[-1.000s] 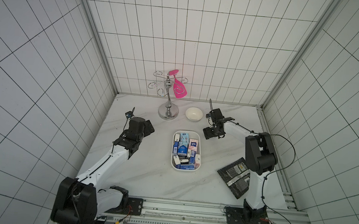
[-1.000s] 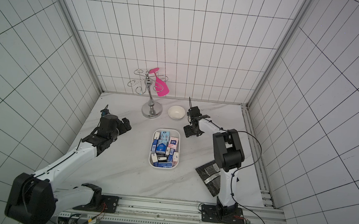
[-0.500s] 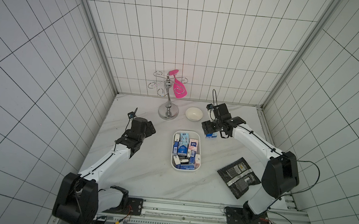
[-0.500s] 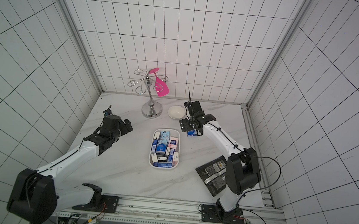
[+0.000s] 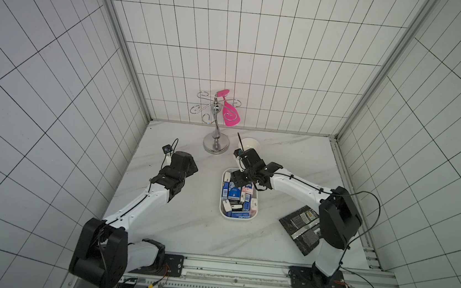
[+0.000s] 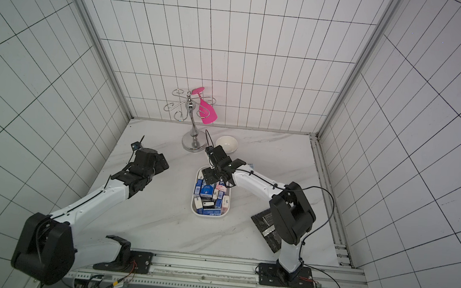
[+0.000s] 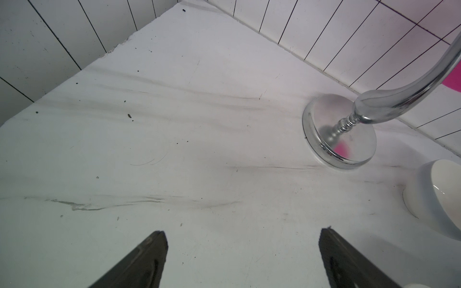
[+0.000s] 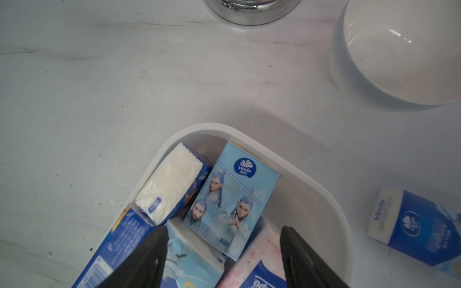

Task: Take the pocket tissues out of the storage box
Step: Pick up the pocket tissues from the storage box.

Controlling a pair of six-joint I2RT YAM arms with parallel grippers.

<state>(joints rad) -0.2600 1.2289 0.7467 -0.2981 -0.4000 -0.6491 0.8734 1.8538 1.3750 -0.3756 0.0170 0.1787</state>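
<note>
Both top views: storage box sits about midway across the frame on the marble table, long side running up and down the frame. Pocket tissues fill it in a jumble of dark blue, pale blue, pink and one black wrapper.

Right gripper hangs over the upper end of the box, its arm reaching in from the right of the frame. Right wrist view: right gripper has its jaws well apart and nothing clamped. The tips stand either side of a pale blue packet printed with figures, propped in a rounded corner of the box. Cannot tell whether the tips touch the packets under them. A blue-and-white packet lies on the table outside the box, just beside its rim.

Left gripper is left of centre, well apart from the box. Left wrist view: left gripper has its jaws wide, nothing between them, bare table beneath.

Chrome stand at upper centre, pink spatula hanging from it. White bowl just right of the stand's base. Foil pouches at lower right, partly hidden by the right arm
</note>
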